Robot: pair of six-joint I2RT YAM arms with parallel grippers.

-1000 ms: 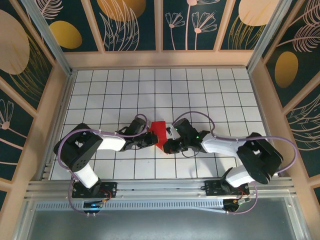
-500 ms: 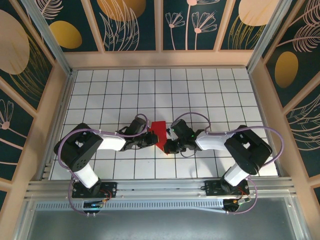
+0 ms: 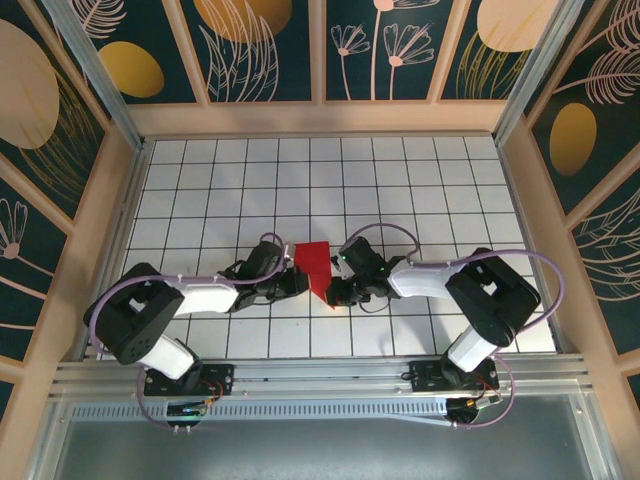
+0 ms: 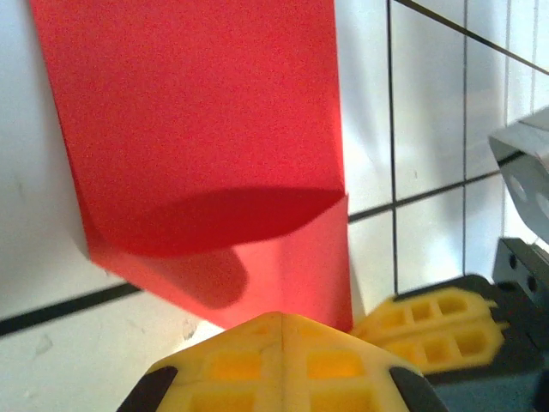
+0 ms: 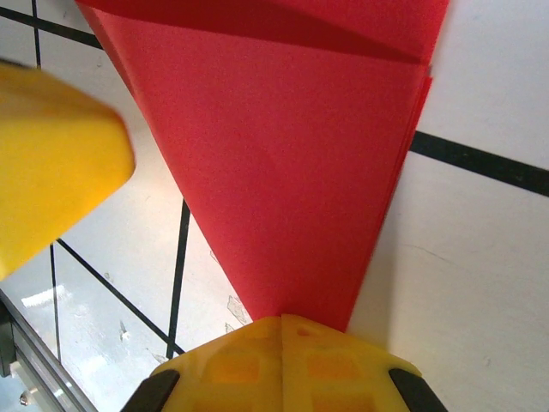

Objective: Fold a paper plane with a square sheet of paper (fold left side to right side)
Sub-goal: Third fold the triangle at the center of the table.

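Observation:
The square sheet of paper [image 3: 315, 262] is bright red and folded into a strip with one pointed end on the white grid table [image 3: 420, 190], its point towards the near edge. My left gripper [image 3: 302, 284] is shut, with its yellow fingertips at the paper's lower left edge. My right gripper [image 3: 333, 293] is shut too, at the paper's point from the right. In the left wrist view the paper [image 4: 197, 129] has an upper flap casting a shadow on the layer below, just past my shut gripper [image 4: 281, 319]. In the right wrist view the paper [image 5: 283, 146] tapers down to my shut gripper [image 5: 283, 322].
Wooden walls [image 3: 320, 118] fence the table on three sides and a metal rail [image 3: 320, 375] runs along the near edge. The two grippers are nearly touching: the right one's fingers [image 4: 429, 322] are beside the left, and a left finger [image 5: 51, 154] shows in the right wrist view.
The left arm has risen slightly, its gripper still at the paper's left edge. The right arm's elbow has drawn in towards the centre. The paper has shifted slightly left.

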